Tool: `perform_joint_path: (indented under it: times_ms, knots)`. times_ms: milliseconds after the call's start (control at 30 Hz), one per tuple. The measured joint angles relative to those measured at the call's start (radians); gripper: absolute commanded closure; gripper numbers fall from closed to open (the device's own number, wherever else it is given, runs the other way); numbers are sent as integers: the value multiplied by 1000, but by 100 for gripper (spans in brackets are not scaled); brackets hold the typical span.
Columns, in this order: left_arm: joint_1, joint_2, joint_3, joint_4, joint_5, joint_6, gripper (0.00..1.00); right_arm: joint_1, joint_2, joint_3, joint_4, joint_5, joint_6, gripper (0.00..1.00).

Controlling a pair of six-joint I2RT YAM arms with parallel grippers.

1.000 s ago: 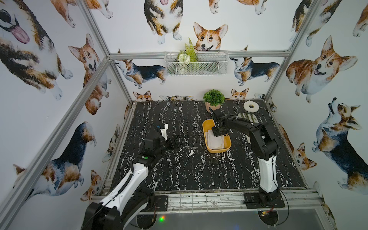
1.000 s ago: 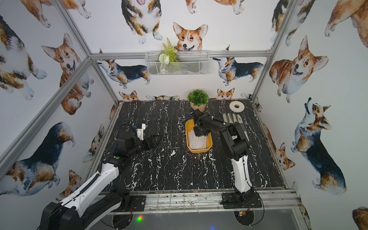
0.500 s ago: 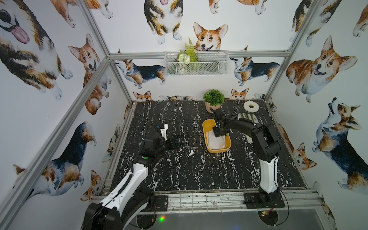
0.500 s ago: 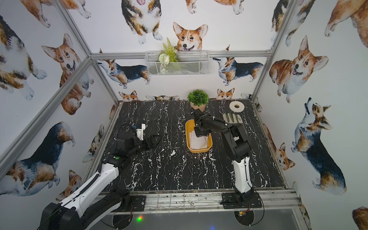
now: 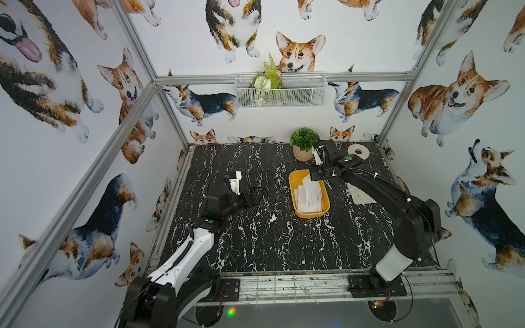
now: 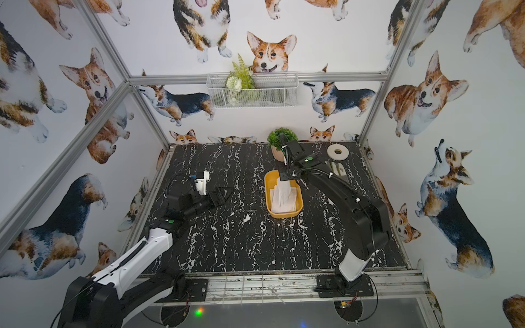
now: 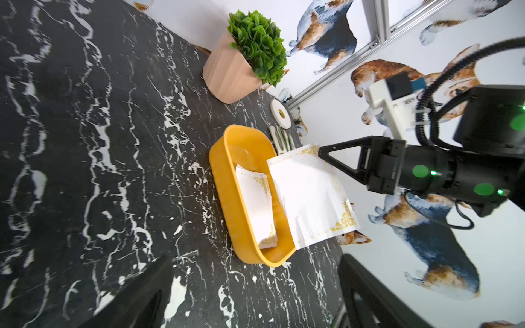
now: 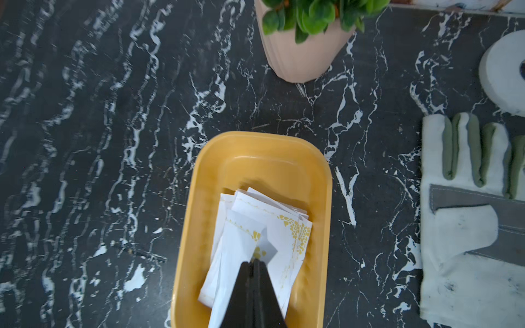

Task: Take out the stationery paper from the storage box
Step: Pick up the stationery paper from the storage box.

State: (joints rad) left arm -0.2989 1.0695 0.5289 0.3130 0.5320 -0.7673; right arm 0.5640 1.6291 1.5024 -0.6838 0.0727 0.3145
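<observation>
The yellow-orange storage box (image 5: 292,181) (image 6: 267,187) stands right of the table's middle and holds a loose stack of white, gold-cornered stationery paper (image 5: 308,198) (image 6: 284,200). Above the box's far end, my right gripper (image 5: 314,177) (image 8: 252,262) is shut on the gold corner of one sheet. In the left wrist view that sheet (image 7: 309,193) hangs raised from the gripper's tip (image 7: 319,150), its lower edge at the box's rim (image 7: 224,176). The other sheets (image 8: 284,230) lie in the box (image 8: 199,184). My left gripper (image 5: 257,196) (image 7: 252,295) is open over bare table, left of the box.
A potted plant (image 5: 303,143) stands just behind the box. A white tape roll (image 5: 358,152) lies at the back right, and a white-and-grey glove (image 8: 468,213) lies right of the box, under the right arm. A wire basket (image 5: 279,91) hangs on the back wall.
My right gripper has closed on the corner of a sheet and lifted it a little above the box. The left arm has moved only slightly.
</observation>
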Motion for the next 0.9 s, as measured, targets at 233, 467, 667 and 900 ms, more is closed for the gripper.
perform_joint_path:
  times_ms: [233, 467, 667, 900]
  knots:
    - [-37, 166, 2, 266, 71, -112, 8, 5, -183, -15, 24, -85, 82, 100]
    - [-132, 288, 62, 454, 90, -186, 10, 6, -245, -22, 67, -156, 156, 100]
    - [-212, 363, 109, 556, 86, -221, 11, 14, -244, -31, 89, -181, 182, 100]
    - [-281, 484, 167, 664, 86, -278, 18, 18, -234, -29, 100, -189, 199, 100]
